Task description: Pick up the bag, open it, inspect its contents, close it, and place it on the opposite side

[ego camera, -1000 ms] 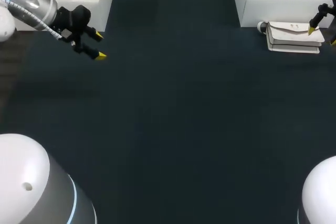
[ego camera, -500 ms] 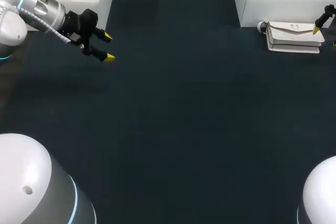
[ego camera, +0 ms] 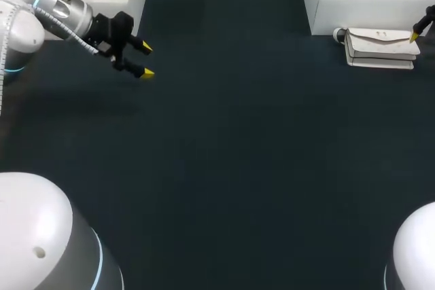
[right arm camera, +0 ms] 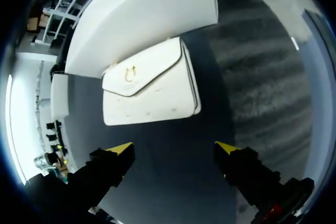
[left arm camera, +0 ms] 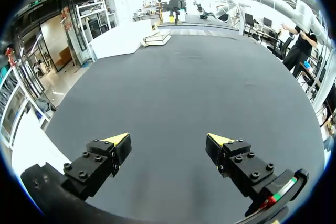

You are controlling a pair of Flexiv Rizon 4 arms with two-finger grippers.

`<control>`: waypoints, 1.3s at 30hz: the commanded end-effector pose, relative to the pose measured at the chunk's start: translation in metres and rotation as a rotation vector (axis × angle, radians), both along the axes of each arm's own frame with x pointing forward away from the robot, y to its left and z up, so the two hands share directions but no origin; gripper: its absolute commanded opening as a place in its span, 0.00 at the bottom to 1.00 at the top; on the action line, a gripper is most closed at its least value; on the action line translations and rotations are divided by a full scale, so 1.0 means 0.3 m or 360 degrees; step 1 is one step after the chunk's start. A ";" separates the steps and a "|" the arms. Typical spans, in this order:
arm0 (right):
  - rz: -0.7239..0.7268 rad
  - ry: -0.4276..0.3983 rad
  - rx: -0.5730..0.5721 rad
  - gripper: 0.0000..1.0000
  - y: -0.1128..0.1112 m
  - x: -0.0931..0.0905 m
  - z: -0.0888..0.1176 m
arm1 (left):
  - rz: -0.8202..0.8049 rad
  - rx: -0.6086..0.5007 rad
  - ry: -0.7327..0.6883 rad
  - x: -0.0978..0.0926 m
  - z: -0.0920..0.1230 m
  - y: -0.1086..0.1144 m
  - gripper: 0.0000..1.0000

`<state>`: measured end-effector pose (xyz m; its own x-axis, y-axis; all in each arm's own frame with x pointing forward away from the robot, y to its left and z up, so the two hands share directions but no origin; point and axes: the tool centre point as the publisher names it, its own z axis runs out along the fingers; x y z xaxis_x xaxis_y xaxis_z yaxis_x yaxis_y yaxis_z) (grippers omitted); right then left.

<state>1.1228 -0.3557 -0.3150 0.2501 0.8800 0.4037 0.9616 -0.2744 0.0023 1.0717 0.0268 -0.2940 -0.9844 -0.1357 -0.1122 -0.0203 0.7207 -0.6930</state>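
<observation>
Now, bag (ego camera: 377, 45) flat, long axis left-right

Looking like a robotics lab: industrial robot arm (ego camera: 51, 10) hanging over a big dark-covered bench (ego camera: 224, 161), w/ plain white boxes (ego camera: 367, 8) sitting at its far corners.

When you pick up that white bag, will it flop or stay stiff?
The bag probably keeps its shape: its edges look straight and crisp. Lying flat on the table, it likely won't roll. Its flap might swing open if the clasp is loose.
</observation>
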 end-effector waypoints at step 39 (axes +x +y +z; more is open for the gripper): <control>0.0181 0.0167 0.0499 0.43 -0.077 0.304 -0.154 | -0.0007 -0.0004 0.0005 0.010 -0.003 0.001 1.00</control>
<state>1.2059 -0.3726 -0.3571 0.2153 0.7533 0.6215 0.8633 -0.4442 0.2394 1.0745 0.0273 -0.2936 -0.9856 -0.1308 -0.1071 -0.0205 0.7212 -0.6924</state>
